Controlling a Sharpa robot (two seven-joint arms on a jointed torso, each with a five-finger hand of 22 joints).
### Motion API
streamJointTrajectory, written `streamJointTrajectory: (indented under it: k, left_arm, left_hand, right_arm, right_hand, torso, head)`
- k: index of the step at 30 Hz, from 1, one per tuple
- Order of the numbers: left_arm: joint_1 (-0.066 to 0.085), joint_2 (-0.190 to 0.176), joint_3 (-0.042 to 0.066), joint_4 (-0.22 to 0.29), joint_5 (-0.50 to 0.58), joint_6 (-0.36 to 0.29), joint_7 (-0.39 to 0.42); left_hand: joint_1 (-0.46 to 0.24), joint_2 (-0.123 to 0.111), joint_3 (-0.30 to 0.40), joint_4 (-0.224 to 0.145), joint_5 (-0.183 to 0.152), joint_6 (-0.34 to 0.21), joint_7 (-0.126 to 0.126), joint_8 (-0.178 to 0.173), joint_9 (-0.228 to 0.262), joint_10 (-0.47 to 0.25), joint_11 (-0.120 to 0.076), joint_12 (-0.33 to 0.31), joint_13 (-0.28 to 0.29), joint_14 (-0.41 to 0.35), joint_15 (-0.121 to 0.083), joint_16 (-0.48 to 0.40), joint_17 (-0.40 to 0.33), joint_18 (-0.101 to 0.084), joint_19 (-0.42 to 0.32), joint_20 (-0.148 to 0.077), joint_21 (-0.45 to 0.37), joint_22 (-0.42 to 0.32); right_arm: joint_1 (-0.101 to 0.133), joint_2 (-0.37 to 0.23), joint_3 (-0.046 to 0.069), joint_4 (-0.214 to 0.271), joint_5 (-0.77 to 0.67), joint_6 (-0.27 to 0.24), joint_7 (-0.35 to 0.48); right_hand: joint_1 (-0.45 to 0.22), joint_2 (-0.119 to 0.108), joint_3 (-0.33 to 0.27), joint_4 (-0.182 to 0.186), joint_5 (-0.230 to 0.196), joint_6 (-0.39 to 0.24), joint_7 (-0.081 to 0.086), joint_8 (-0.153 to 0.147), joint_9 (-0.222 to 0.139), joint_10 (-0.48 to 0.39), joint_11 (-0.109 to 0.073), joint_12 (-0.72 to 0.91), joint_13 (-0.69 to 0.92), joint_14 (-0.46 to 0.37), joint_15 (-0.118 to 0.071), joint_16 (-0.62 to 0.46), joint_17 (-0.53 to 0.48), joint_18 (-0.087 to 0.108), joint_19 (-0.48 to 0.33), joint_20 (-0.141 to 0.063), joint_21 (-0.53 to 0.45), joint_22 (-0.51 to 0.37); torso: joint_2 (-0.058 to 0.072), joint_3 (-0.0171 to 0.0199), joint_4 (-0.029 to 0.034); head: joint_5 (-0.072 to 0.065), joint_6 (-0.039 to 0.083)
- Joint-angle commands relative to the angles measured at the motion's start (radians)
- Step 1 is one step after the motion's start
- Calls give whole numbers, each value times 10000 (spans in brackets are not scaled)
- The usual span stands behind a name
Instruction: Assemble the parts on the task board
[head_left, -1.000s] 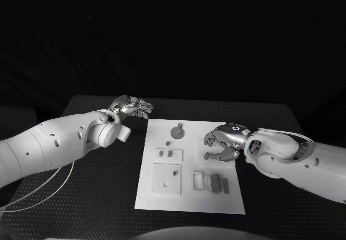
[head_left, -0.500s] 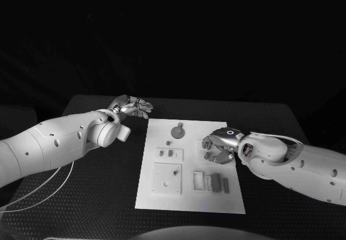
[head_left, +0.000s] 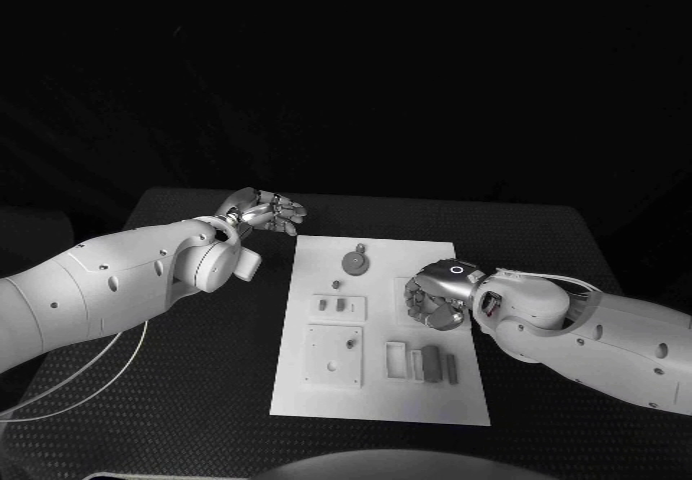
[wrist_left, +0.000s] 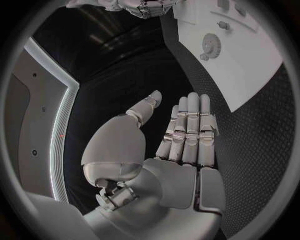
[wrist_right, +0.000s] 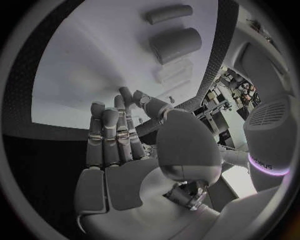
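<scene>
The white task board (head_left: 378, 400) lies in the middle of the black table. On it are a round grey part (head_left: 355, 263), two small pieces (head_left: 335, 307), a white block (head_left: 333, 357) and grey bars (head_left: 433, 363). My right hand (head_left: 436, 298) hovers over the board's right side, just beyond the bars, fingers curled and closing on a small grey piece. In the right wrist view its fingers (wrist_right: 109, 135) point over the board (wrist_right: 94, 65) toward two grey bars (wrist_right: 177, 44). My left hand (head_left: 268, 212) hangs off the board's far left corner, fingers straight (wrist_left: 187, 130) and empty.
Black textured table (head_left: 202, 380) surrounds the board, with free room on both sides. A white frame (head_left: 395, 360) sits beside the grey bars. The left wrist view shows the board (wrist_left: 250, 75) with the round part (wrist_left: 209, 46), and the right hand (wrist_left: 140, 6) beyond it.
My right hand has shifted a little left and nearer over the board, and its forearm has swung in behind it. The left hand has stayed where it was.
</scene>
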Motion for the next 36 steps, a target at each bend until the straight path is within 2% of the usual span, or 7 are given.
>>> streamJointTrajectory:
  k: [1,6,9,18,20,25,36]
  left_arm:
    - [12,11,6,19,55,131,105]
    - [12,1,6,15,55,122,106]
    - [12,7,6,18,55,129,106]
    - [11,2,6,7,55,123,114]
    - [11,2,6,3,55,123,117]
    - [11,0,6,-5,55,111,115]
    - [11,24,6,-36,55,97,131]
  left_hand:
    - [-67,-43,-51,15,-40,-65,-32,47,-16,-40,-6,0,-17,26,38,-65,18,-49,-20,18,26,-16]
    - [-67,-41,-52,16,-39,-66,-32,48,-16,-41,-5,0,-17,26,38,-69,24,-49,-21,18,26,-18]
    - [-67,-41,-52,17,-39,-67,-32,48,-17,-41,-5,0,-18,26,38,-72,27,-49,-21,18,26,-19]
    - [-66,-38,-52,18,-39,-69,-32,50,-17,-43,-5,0,-19,26,39,-79,36,-49,-22,18,26,-22]
    - [-65,-38,-52,18,-39,-69,-32,50,-18,-43,-5,0,-19,27,39,-81,38,-49,-22,18,26,-22]
    - [-63,-38,-52,17,-39,-70,-32,51,-18,-44,-5,0,-19,27,39,-85,44,-49,-23,18,26,-24]
    - [-56,-39,-52,13,-39,-70,-33,55,-19,-42,-6,2,-19,28,39,-95,58,-49,-25,18,27,-28]
  right_arm:
    - [-17,27,-5,24,-293,-50,-9]
    - [-24,80,-4,48,-448,-354,-99]
    - [-31,104,-3,63,-533,-504,-178]
    - [-39,21,21,311,-446,-813,-262]
    - [-37,-43,104,456,-340,-813,-262]
    - [6,-167,499,924,-105,-841,-220]
    - [57,215,583,1472,681,-1130,217]
  right_hand:
    - [5,217,5,-112,37,149,-36,67,51,109,-29,75,46,25,-87,16,-17,-10,63,-13,31,170]
    - [-5,868,4,-402,34,355,-113,154,102,296,-122,151,157,139,-179,40,-17,-10,135,-51,81,175]
    - [-48,1013,1,-522,37,412,-135,176,119,355,-151,169,198,196,-209,58,-11,-10,186,-72,110,174]
    - [-115,1112,45,-726,38,535,-180,216,150,477,-209,200,279,320,-269,122,24,-10,312,-129,184,175]
    - [-119,1119,54,-742,38,545,-184,218,152,488,-214,201,287,332,-275,126,27,-10,327,-137,193,175]
    - [-125,1126,72,-774,38,566,-192,222,156,505,-225,203,301,354,-286,133,31,-11,354,-151,206,172]
    - [-139,1137,96,-813,38,588,-200,224,161,527,-237,202,320,380,-301,135,33,-10,395,-171,223,168]
  torso:
    - [3,6,4]
    - [2,5,1]
    - [1,2,2]
    - [-1,1,4]
    - [-3,4,3]
    - [-5,-4,0]
    - [3,0,-3]
  head:
    - [3,-20]
    - [-4,-34]
    - [3,-44]
    - [37,-56]
    - [47,-57]
    - [90,-39]
    - [187,46]
